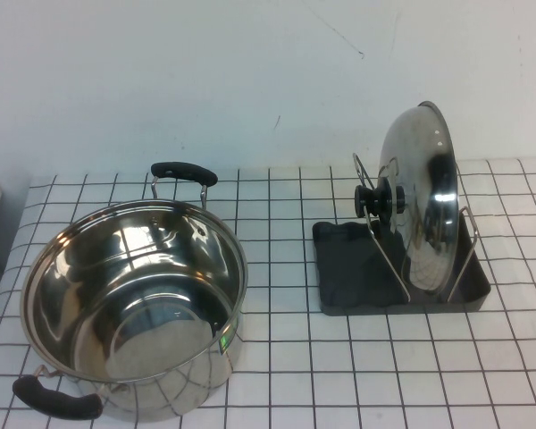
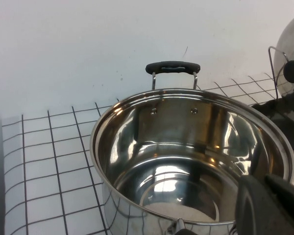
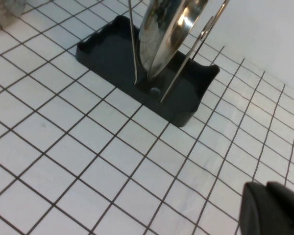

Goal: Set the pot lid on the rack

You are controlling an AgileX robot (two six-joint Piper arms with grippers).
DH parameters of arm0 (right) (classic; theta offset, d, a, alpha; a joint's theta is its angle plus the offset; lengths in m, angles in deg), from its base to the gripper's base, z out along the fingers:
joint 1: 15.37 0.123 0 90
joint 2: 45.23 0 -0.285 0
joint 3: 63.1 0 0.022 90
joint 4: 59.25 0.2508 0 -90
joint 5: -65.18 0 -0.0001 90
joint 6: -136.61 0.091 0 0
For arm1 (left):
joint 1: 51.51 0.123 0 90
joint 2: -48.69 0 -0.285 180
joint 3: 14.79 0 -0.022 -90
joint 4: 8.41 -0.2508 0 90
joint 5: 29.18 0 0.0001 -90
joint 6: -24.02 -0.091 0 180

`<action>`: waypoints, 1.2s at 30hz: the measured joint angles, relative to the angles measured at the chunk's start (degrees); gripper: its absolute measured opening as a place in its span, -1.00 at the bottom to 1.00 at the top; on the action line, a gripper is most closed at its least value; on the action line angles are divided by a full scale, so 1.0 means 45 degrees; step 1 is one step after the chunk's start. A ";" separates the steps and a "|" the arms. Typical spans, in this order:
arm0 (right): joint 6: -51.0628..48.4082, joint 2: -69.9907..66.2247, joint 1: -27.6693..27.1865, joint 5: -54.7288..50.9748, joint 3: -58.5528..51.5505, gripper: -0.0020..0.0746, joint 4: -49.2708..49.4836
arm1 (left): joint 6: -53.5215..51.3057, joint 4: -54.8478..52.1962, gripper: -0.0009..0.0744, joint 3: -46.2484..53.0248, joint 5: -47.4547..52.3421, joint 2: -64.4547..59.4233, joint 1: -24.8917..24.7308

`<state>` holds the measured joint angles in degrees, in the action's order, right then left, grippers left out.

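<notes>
The left gripper (image 2: pixel 269 205) is closed and empty above the near rim of the shiny steel pot (image 1: pixel 134 308); the right gripper (image 3: pixel 274 208), also closed and empty, hangs over the white tiled table (image 1: pixel 339 375) near the dark grey plastic rack (image 1: pixel 339 286). The round shiny steel pot lid (image 1: pixel 424 197) stands upright on its edge in this rack, between the silver wire loops (image 1: pixel 464 246), with its black knob (image 1: pixel 380 198) facing the pot.

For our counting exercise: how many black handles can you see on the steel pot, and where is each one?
2. One black handle is on the steel pot's far rim, towards the wall; the other black handle is on its near rim, towards the table's front. None seems hidden.
</notes>
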<state>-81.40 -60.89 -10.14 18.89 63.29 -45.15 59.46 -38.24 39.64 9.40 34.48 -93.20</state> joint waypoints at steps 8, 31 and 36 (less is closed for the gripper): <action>0.0000 0.0000 0.0000 0.0053 0.0000 -0.95 0.0022 | 0.0111 0.0000 -0.98 0.0000 0.0017 0.0000 0.0000; 0.0012 0.0000 0.0000 0.0053 0.0000 -0.95 0.0022 | -0.4217 0.6009 -0.98 0.3327 -0.5553 0.0089 0.6411; 0.0012 0.0000 0.0000 0.0053 0.0000 -0.95 0.0022 | -0.5032 0.7255 -0.98 0.4542 -0.5667 0.1300 0.8533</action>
<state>-81.35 -60.89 -10.14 19.13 63.29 -45.05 36.82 -5.59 60.08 -16.10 40.33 -54.80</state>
